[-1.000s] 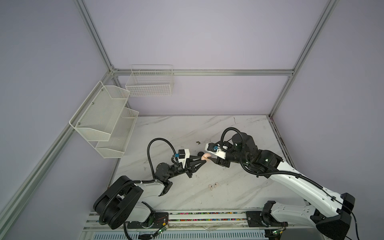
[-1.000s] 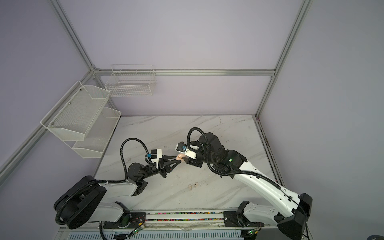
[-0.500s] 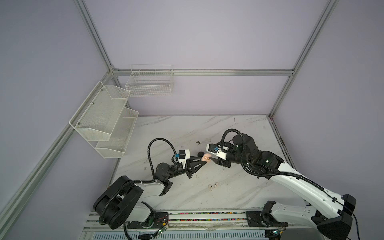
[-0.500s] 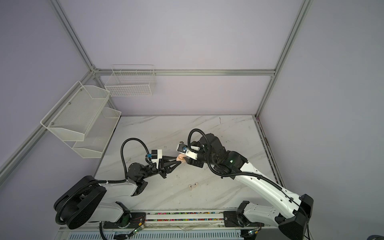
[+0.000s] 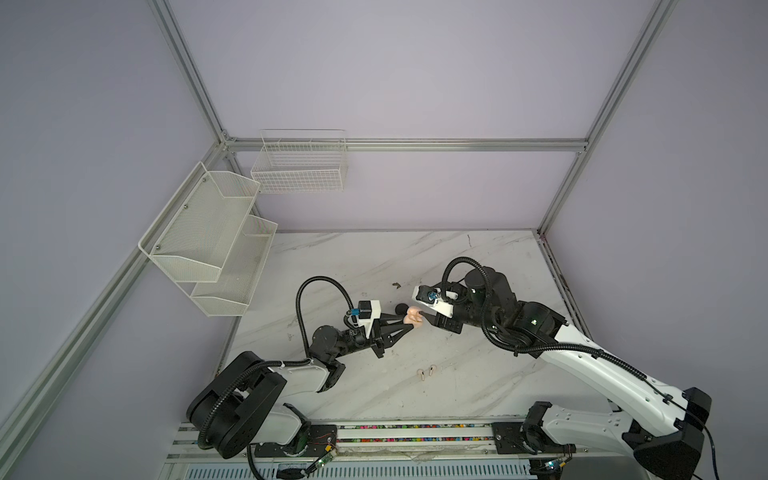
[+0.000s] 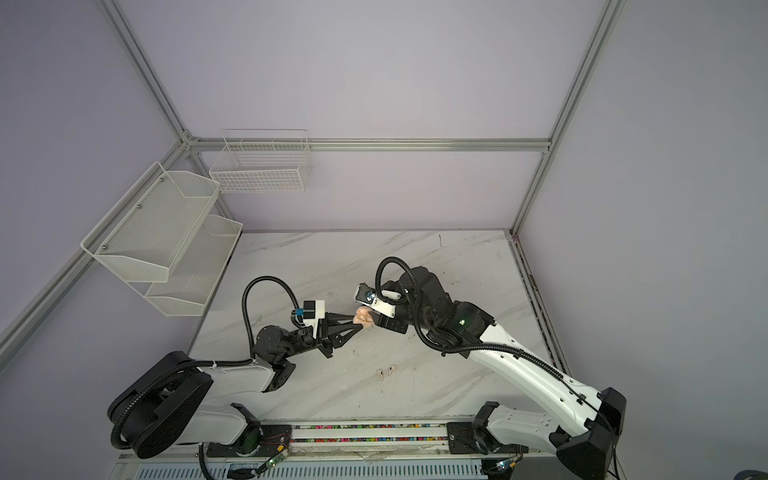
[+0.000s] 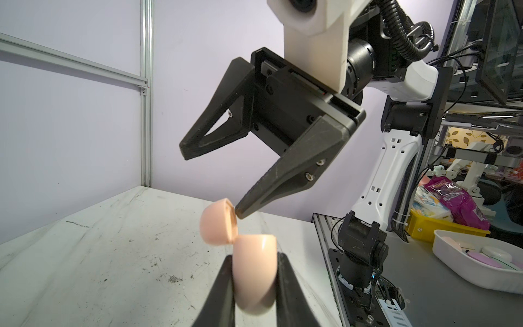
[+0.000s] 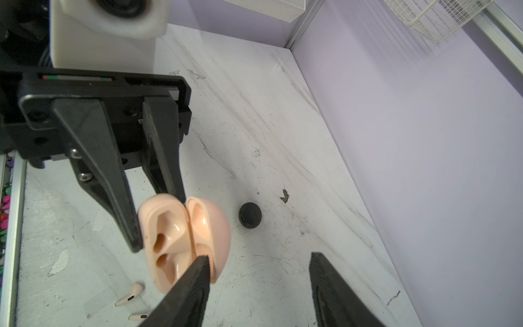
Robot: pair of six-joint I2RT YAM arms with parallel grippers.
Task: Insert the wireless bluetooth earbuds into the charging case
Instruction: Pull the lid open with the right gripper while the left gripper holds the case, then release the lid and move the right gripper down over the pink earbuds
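My left gripper (image 5: 409, 325) (image 7: 254, 256) is shut on the base of a pale pink charging case (image 5: 412, 319) (image 6: 363, 318) (image 7: 254, 271), held above the middle of the table. Its lid (image 7: 216, 223) (image 8: 212, 226) stands swung open, and the two sockets in the base (image 8: 164, 240) are empty. My right gripper (image 7: 212, 182) (image 8: 259, 256) is open, with one fingertip (image 7: 240, 211) at the rim of the lid. Two pale pink earbuds (image 5: 427, 372) (image 6: 386, 372) (image 8: 130, 294) lie on the table nearer the front.
A round black case (image 5: 401, 308) (image 8: 250, 214) lies shut on the marble table (image 5: 478, 257) just behind the held case. White mesh shelves (image 5: 208, 245) hang on the left wall and a wire basket (image 5: 301, 166) on the back wall.
The right arm has shifted only slightly. Both grippers keep their openings and the pink case stays in the left grip.
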